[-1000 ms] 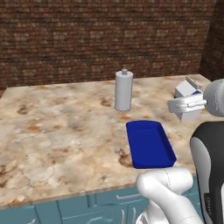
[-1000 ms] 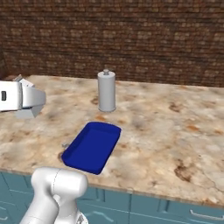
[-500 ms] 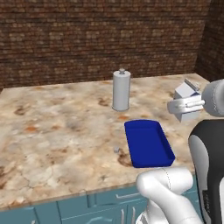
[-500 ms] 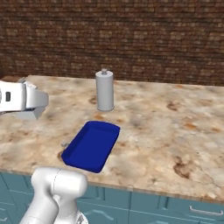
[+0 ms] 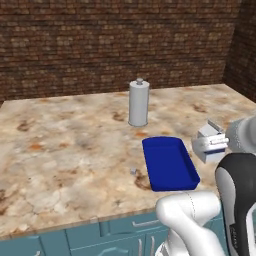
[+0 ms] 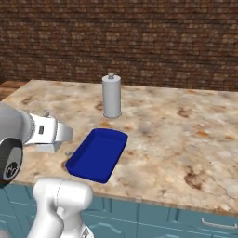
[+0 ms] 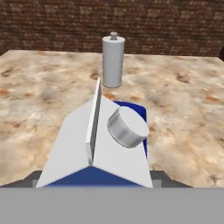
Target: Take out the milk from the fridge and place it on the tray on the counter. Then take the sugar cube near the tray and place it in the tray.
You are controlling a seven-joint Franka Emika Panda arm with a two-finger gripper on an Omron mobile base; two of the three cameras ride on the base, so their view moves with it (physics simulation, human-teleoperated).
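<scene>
Nearest the camera on the hand, the small white gable-topped milk carton (image 7: pixel 94 144) fills the foreground, its grey round cap (image 7: pixel 127 127) facing upward on one slope. The two-finger gripper (image 7: pixel 92 177) is clamped on the carton's sides, its dark fingertips (image 7: pixel 30 179) just visible at either lower corner of the carton. In the left base view the same carton (image 5: pixel 211 141) sits at the end of the white arm, held in the air off the right end of the tray, and the gripper (image 5: pixel 216 145) is closed around it. In the right base view the carton (image 6: pixel 52 134) projects from the gripper (image 6: pixel 46 135) to the left of the tray.

Beyond the carton lies the shallow rectangular deep-blue tray (image 5: pixel 186 167) on the beige marbled stone counter (image 5: pixel 65 150), close to the counter's front edge. The tray (image 6: pixel 74 163) holds nothing visible. The tiny pale grey-white sugar cube (image 5: pixel 133 171) rests on the counter just beside the tray's left long side, apart from it.

Farther back stands a tall grey cylindrical canister with a knob lid (image 5: pixel 138 103), upright on the counter, behind the tray (image 7: pixel 139 111). A dark red-brown brick wall (image 5: pixel 115 45) closes the scene at the rear.
</scene>
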